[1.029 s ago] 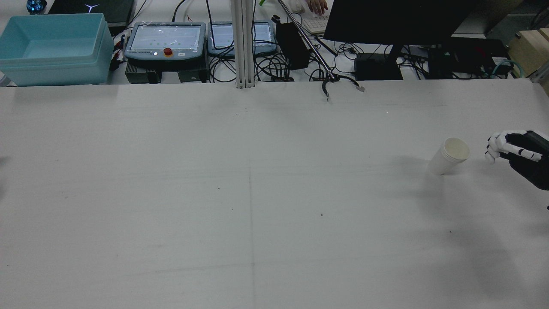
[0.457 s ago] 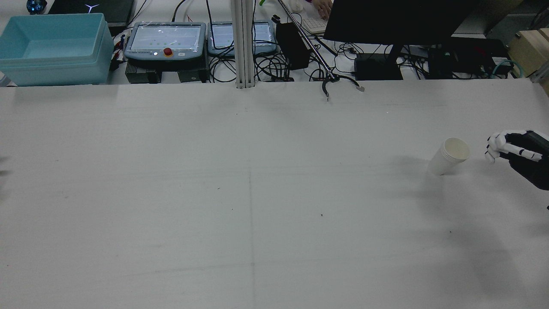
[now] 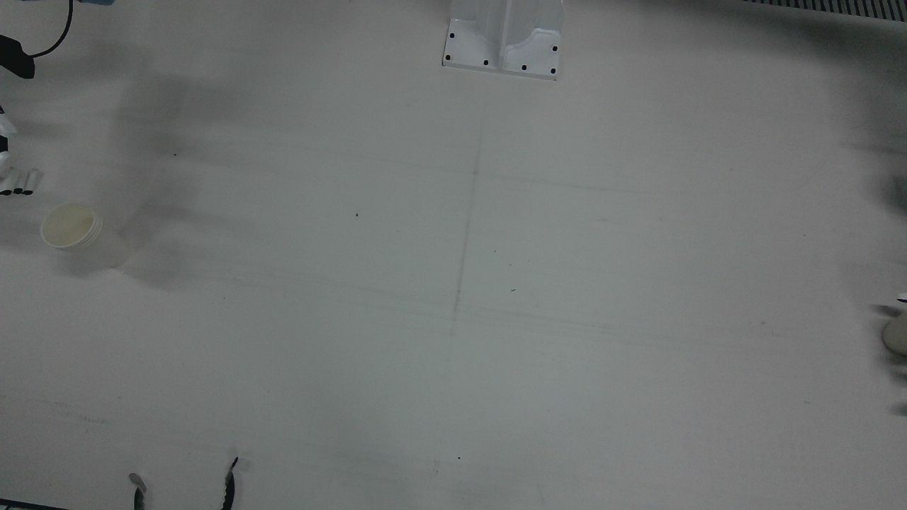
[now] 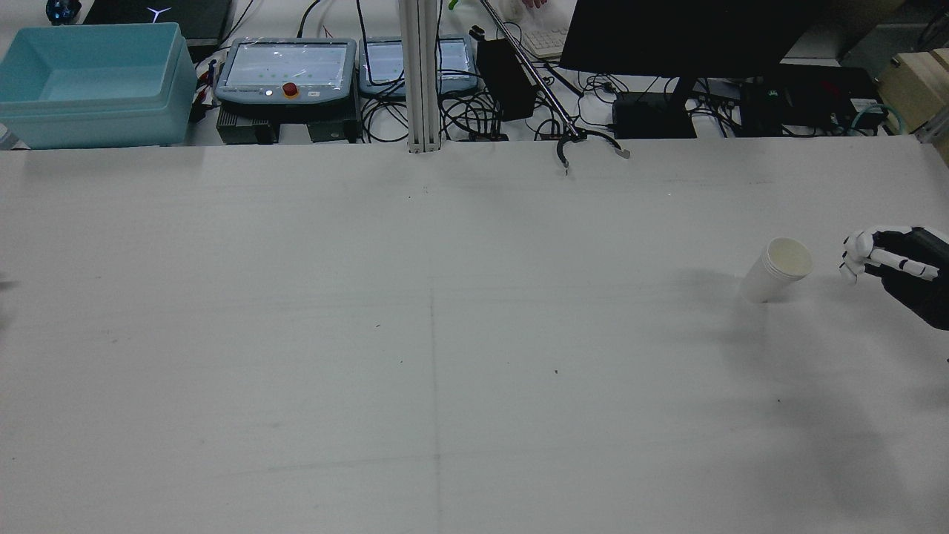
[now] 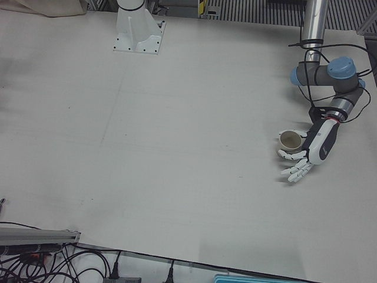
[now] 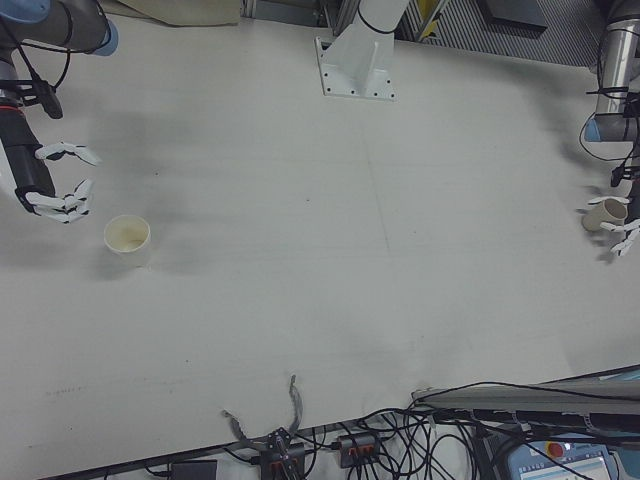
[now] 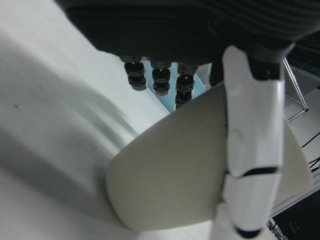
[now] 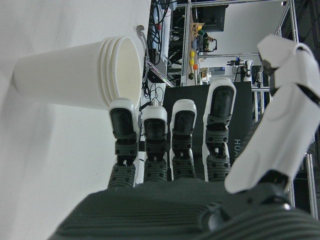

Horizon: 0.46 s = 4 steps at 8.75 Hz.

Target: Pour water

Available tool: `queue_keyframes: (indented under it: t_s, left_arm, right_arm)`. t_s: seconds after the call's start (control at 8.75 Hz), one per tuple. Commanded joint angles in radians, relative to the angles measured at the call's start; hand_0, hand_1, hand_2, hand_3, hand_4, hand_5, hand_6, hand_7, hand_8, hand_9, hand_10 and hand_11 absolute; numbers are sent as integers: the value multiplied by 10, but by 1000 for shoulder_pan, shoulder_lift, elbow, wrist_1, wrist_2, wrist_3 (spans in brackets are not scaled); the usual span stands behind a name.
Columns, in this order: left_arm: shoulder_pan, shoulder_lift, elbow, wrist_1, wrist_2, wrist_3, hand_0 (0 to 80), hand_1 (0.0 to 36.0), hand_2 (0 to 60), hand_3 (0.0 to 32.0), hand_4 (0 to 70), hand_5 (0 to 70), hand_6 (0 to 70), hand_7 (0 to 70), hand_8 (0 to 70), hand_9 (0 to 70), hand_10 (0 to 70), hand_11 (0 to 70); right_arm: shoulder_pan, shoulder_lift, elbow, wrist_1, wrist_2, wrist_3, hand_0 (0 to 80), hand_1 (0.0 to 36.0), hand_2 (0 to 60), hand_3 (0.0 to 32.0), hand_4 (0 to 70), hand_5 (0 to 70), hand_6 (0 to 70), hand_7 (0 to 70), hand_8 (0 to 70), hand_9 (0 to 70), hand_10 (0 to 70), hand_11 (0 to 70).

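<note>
On the white table (image 4: 445, 334), the right hand (image 6: 55, 180) hangs w/ fingers spread, holding nothing, just beside an upright white paper cup (image 6: 127, 236) nr the right edge, while at the far left edge the left hand (image 5: 306, 156) sits against a second beige paper cup (image 5: 290, 140); can't tell if it grips.

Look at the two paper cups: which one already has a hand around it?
The cup at the left hand, whose fingers reach across its wall. The other cup stands alone, clear of the open right hand.
</note>
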Motion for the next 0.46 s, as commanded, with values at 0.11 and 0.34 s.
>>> queue_keyframes:
  t_s: [0.11,0.34]
  left_arm:
    - [0,0,-9,22,0,-43,800,360,600,0,700,700,249,218,146,134,102,176]
    - [0,6,-11,28,0,-59,800,360,600,0,700,700,248,218,142,133,103,176]
  right_arm:
    - [0,-11,-1,5,2,0,477,109,293,0,444,388,495,556,467,624,410,576]
    - [9,-52,-5,24,26,-24,548,238,317,0,239,212,202,280,217,321,222,342]
